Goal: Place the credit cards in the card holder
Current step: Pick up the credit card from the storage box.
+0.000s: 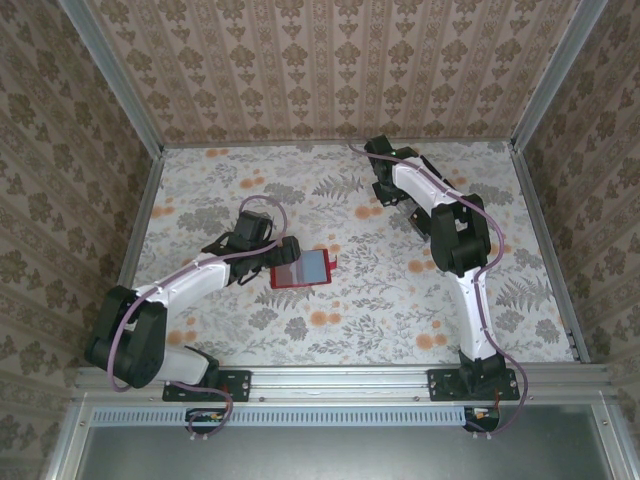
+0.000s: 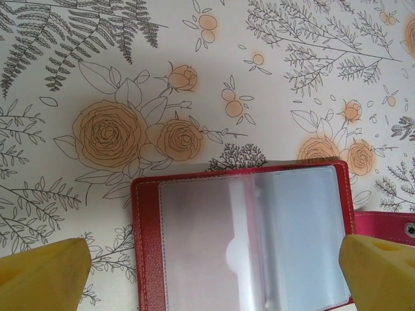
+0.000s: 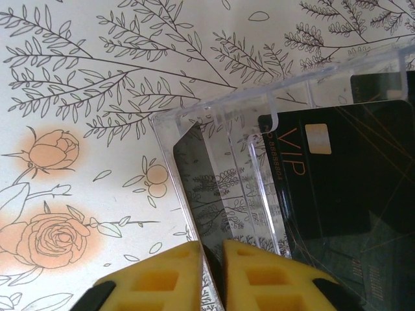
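Floral table (image 1: 400, 295): card holder (image 1: 300, 269), clear tray (image 3: 240, 129)

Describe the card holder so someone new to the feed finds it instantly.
On the floral-patterned table, look near the middle, right at the left hand. There lies a small flat red folding wallet, opened to show greyish clear pockets. It alone is red; the black rectangular cards sit in a clear plastic tray at the right hand.

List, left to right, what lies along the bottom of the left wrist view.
Yellow finger pad → open red card holder with its clear pockets facing up → second yellow finger pad.
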